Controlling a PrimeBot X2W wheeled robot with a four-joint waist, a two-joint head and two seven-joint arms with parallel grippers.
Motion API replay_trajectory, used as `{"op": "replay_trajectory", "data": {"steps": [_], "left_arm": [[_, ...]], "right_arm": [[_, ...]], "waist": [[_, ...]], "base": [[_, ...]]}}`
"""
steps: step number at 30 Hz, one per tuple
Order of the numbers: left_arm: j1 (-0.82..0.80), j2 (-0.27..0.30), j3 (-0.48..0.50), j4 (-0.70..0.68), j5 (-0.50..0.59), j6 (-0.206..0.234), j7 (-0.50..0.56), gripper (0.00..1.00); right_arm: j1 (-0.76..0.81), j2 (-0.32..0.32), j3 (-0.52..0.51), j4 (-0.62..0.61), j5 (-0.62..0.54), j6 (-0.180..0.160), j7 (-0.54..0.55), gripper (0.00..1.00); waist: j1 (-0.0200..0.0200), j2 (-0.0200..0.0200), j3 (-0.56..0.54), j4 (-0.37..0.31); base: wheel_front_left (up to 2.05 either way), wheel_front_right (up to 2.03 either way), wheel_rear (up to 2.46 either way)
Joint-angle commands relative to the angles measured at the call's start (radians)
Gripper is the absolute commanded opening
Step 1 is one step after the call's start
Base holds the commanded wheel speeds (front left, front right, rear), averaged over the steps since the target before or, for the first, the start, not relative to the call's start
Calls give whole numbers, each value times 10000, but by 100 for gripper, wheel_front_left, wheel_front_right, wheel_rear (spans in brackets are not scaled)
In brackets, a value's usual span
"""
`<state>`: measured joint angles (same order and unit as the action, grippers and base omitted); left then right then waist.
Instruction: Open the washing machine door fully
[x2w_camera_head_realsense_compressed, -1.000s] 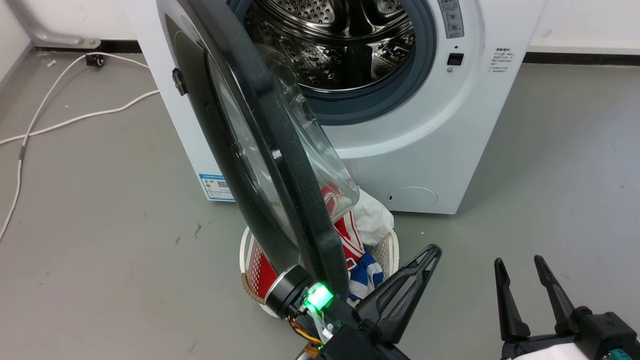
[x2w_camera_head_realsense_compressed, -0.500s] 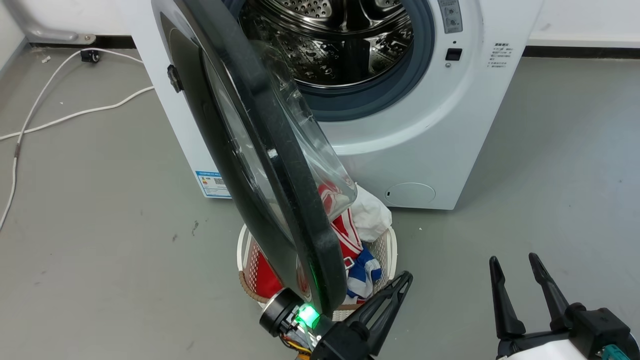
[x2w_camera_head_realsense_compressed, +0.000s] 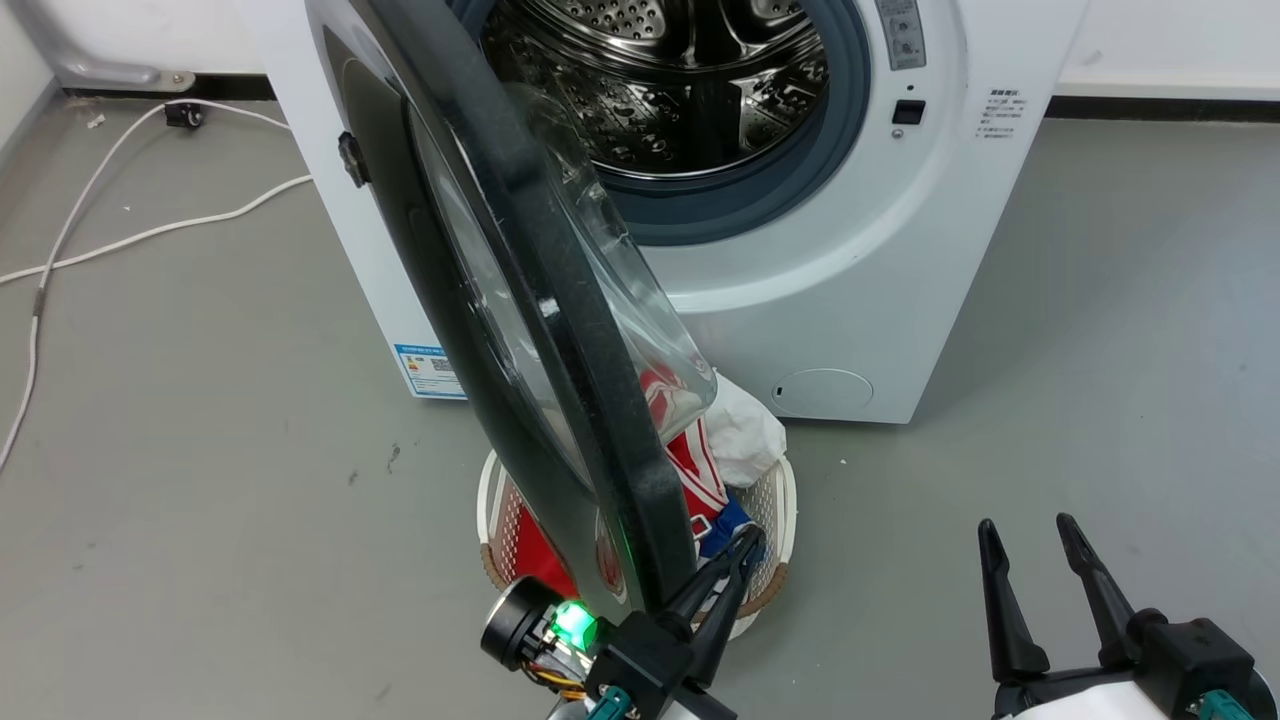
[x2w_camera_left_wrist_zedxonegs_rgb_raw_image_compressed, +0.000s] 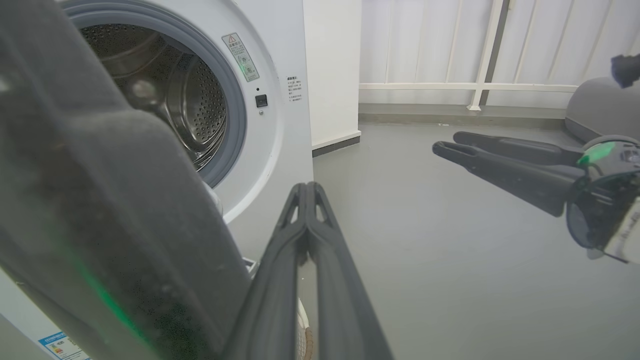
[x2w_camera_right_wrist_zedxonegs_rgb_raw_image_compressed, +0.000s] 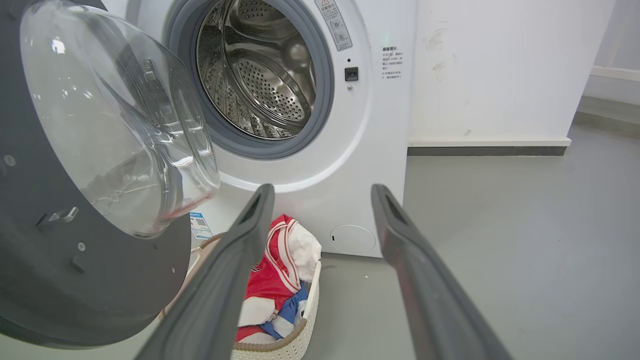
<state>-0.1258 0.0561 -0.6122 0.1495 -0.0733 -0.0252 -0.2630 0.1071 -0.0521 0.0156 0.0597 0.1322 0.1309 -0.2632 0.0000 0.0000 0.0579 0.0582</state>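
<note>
Washing machine door: it stands swung well out from the white washing machine, near edge-on to your head camera; its glass bowl faces back toward the drum; judge it partly open, not fully.

Left gripper: its fingers are pressed together with nothing between them; you have it low, on the drum side of the door's lower rim, just beside the black edge; contact cannot be told from these views.

Why closed: paired fingers likely make one stiff bar for pushing the inner face outward; no grasp is needed for a swing.

Right gripper: fingers spread and empty; it hangs well apart from the door, above bare floor; likely parked out of the door's arc.

Basket: it sits on the floor under the door's lower edge, holding red, white and blue clothes; keep your left fingers above its rim.

Next call: push the rim away from the drum, following the hinge's arc; watch that the fingers do not slide off the curved edge.
</note>
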Motion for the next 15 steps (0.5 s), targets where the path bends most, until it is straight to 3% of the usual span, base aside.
{"op": "replay_trajectory", "data": {"steps": [1, 15], "left_arm": [[85, -10, 74, 21, 74, 60, -27, 0], [767, 311, 969, 85, 308, 209, 4, 0]], "right_arm": [[-18, 36, 30, 8, 16, -2, -21, 100], [279, 34, 93, 102, 254, -2, -21, 100]], "waist": [[0, 0, -42, 50], [0, 0, -398, 805]], "base": [[0, 0, 0], [0, 0, 0]]}}
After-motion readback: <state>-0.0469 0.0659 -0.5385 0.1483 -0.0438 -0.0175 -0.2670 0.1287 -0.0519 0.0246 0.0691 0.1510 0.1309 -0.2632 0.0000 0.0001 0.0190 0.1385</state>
